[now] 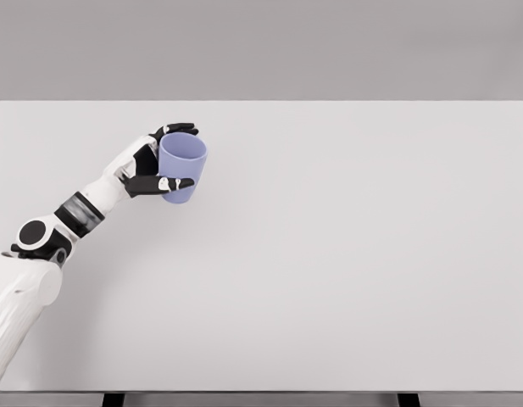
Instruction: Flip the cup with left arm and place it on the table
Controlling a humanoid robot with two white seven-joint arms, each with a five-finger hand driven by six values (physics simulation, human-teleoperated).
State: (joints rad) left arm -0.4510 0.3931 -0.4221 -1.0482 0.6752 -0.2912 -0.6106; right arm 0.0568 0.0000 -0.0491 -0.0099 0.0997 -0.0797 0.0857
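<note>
The left hand (159, 161) is closed around the blue cup (181, 168), with dark fingers (178, 129) wrapped over its far side and the thumb pressed across its near wall. The cup is held mouth-up, slightly tilted, over the left part of the white table (346, 254). Only 1 arm is seen.

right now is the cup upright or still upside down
Upright, tilted a little: the cup shows its wider open rim at the top and narrows downward, held in the left hand. Contents cannot tell.
</note>
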